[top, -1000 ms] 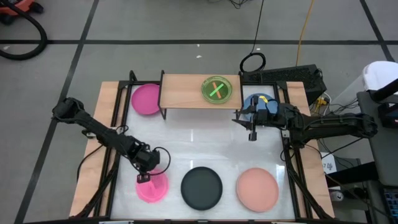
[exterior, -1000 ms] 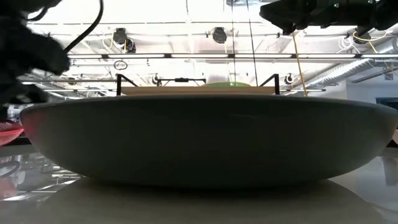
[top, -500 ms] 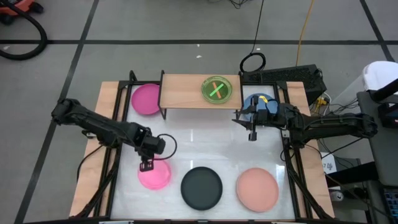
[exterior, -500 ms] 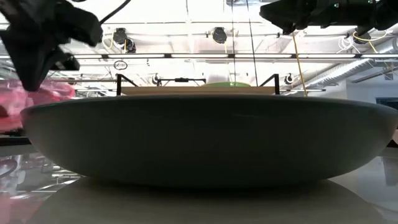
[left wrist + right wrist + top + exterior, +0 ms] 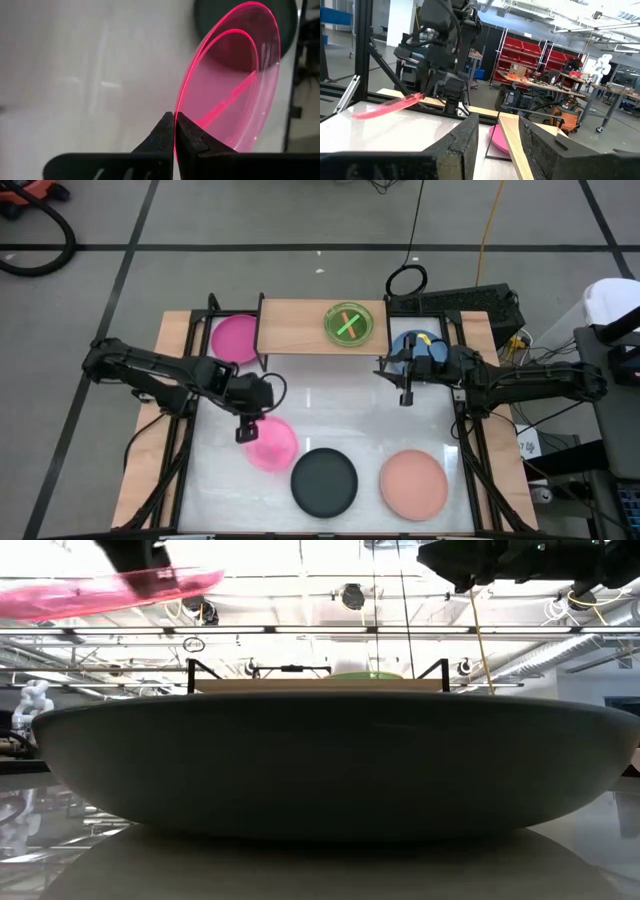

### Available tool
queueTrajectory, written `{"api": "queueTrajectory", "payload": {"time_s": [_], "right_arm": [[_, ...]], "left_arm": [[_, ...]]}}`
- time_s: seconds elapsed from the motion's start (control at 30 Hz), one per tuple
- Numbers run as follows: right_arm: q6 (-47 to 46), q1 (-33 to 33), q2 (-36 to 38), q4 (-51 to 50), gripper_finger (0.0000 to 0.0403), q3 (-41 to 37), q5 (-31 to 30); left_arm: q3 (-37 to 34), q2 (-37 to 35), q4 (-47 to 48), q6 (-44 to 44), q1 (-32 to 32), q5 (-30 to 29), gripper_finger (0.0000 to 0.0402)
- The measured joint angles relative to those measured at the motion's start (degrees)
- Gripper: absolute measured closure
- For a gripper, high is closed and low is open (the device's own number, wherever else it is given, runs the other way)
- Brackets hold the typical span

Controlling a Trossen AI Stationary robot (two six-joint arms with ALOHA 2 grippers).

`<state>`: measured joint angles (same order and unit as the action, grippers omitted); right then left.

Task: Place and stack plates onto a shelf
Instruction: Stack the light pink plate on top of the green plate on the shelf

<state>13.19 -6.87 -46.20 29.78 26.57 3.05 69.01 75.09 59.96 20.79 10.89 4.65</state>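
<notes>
Left gripper (image 5: 247, 431) is clamped thinly on the rim of the translucent pink plate (image 5: 271, 444), lifted above the bench (image 5: 330, 415) left of the black plate (image 5: 324, 481); such an edge pinch could slip en route to the shelf (image 5: 300, 325). Right gripper (image 5: 406, 392) waits part-open, empty

Translucent pink plate (image 5: 270, 444), glowing neon at the rim (wrist view). Opaque magenta plate (image 5: 235, 339). Green plate (image 5: 349, 324) with a light-green and orange cross pattern showing. Black plate (image 5: 324, 481), salmon plate (image 5: 414, 484), blue plate (image 5: 413, 346) partly hidden. Shelf (image 5: 300, 326) light wood, black legs. Tabletop (image 5: 330, 420) glossy white.
</notes>
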Motion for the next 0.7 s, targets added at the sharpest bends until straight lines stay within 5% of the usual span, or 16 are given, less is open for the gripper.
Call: {"api": "queueTrajectory", "payload": {"time_s": [0.23,0.7], "right_arm": [[0.09,0.01,0.00,2.48,0.0280,0.00,0.00],[-4.14,0.02,-0.05,3.13,0.0280,-2.17,0.02]], "left_arm": [[6.60,-0.02,-6.24,-10.77,-5.61,-7.95,0.0401],[10.85,2.45,-20.21,-15.16,-24.12,-4.85,0.0401]]}}
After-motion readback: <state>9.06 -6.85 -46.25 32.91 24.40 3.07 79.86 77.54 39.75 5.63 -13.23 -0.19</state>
